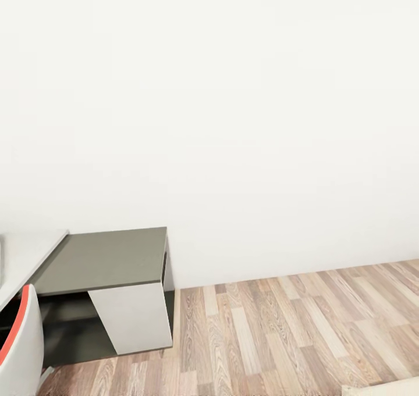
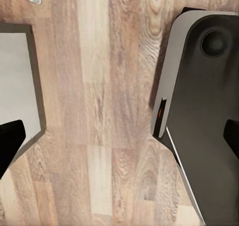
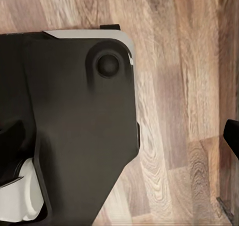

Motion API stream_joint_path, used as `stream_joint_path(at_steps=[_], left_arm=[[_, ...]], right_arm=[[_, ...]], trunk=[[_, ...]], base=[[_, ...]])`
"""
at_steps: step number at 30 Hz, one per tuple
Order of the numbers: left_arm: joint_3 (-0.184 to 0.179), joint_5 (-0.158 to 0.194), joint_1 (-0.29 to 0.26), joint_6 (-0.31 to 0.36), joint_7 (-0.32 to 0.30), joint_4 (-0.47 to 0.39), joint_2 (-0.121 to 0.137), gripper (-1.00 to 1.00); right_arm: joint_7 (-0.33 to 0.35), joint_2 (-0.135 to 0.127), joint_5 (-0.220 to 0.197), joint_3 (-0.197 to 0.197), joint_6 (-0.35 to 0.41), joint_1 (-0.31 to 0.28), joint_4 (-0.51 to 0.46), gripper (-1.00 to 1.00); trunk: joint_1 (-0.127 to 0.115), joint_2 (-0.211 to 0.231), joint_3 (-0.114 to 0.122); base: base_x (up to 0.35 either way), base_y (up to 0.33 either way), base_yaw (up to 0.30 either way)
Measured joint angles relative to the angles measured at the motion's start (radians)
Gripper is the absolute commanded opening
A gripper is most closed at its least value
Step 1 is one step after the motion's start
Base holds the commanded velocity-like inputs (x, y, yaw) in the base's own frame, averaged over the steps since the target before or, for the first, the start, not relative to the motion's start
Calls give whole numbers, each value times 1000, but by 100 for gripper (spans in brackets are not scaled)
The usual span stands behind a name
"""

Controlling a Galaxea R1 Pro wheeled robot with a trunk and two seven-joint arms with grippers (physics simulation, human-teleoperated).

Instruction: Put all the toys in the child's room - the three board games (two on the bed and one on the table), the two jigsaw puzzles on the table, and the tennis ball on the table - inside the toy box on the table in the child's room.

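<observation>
Both grippers hang low with nothing between their fingers: the left gripper [image 2: 119, 141] shows one dark fingertip at each side of its wrist view, spread wide, one over a light grey panel and the other over the robot's dark base, and the right gripper [image 3: 122, 144] is spread just as wide, one tip over the robot's dark base [image 3: 74, 111] and the other over the boards. So both are open and empty. Looking out from there, the head view takes in a blank white wall [image 1: 233, 93], a low dark grey cabinet [image 1: 105, 259] against it, and at the far left a sliver of the white table [image 1: 23, 256] with a chair [image 1: 17, 338] edged in red in front of it. No toys and no toy box can be seen from here. The robot looks to be in transit, so I'd say the sensible thing is to turn left toward the table, keep the arms tucked clear of the chair and cabinet, and stop only once the box and toys come into sight.
</observation>
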Motion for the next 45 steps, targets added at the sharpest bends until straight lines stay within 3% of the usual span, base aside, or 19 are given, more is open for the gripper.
stream_joint_path(at_steps=[29, 45], left_arm=[[9, -6, 0, -10, -1, -12, -28, 100], [9, -5, 0, -10, -1, -12, -46, 100]], right_arm=[[0, -9, -2, -7, -4, 2, -1, 100], [-1, 2, 12, 1, -15, 2, -4, 100]], trunk=[[0, 0, -5], [0, 0, -5]], base=[[0, 0, 0], [0, 0, 0]])
